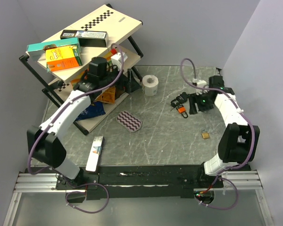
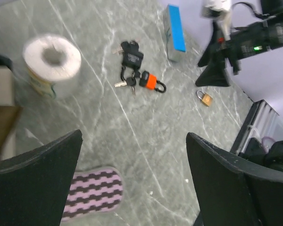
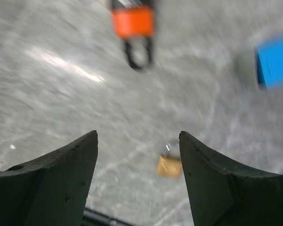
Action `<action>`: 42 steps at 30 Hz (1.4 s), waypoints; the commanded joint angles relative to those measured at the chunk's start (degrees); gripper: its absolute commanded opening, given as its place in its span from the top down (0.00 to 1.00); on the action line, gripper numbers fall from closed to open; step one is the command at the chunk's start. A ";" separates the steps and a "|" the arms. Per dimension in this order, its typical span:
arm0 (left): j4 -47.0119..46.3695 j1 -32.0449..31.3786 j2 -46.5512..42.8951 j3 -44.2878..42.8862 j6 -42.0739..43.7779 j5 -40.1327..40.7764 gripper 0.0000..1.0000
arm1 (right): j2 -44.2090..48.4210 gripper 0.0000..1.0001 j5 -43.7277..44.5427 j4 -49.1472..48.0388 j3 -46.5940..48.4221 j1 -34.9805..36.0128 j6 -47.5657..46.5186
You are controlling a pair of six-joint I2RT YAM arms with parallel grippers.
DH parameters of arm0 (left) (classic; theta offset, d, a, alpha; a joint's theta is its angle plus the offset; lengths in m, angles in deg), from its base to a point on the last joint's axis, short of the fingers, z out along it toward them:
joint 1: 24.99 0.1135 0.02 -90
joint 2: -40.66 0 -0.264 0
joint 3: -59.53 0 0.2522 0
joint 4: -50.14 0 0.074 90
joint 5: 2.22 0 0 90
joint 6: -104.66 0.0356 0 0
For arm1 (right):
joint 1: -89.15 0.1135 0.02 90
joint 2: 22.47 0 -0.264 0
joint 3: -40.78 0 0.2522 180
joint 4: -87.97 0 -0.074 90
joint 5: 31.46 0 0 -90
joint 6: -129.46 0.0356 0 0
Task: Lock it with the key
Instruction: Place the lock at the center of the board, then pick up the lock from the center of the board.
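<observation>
An orange padlock [image 1: 182, 111] lies on the grey marble table with a bunch of keys [image 1: 178, 100] attached to it. In the left wrist view the orange padlock [image 2: 151, 82] sits just right of the keys [image 2: 130, 57]. A small brass padlock [image 1: 205, 134] lies apart, nearer the right arm's base. My right gripper [image 1: 193, 104] hovers just right of the key bunch, open and empty. Its view is blurred and shows the orange padlock [image 3: 132, 21] at the top and the brass padlock [image 3: 169, 165] below, between its open fingers [image 3: 138, 136]. My left gripper [image 1: 104, 77] hangs high by the shelf, wide open [image 2: 134, 134].
A toilet roll [image 1: 150, 85] stands at the back centre. A purple striped pouch [image 1: 129, 121] lies left of centre, and a blue and white box [image 1: 95, 153] sits at the near left. A two-tier shelf [image 1: 127, 22] with boxes fills the back left, with snack bags [image 1: 95, 108] below it.
</observation>
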 commanded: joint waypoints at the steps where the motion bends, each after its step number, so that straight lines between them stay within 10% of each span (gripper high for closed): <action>1: 2.89 0.80 -2.13 -3.95 7.37 -2.26 0.04 | -3.61 0.21 -1.01 -4.51 4.31 5.80 2.67; 16: 0.80 1.42 -5.29 -2.13 4.58 0.46 0.04 | -22.24 0.21 3.29 -8.99 14.16 11.61 5.31; 42: -4.83 2.39 -5.03 2.09 -1.85 -4.55 0.04 | -28.58 0.25 9.54 -9.78 16.09 14.08 3.55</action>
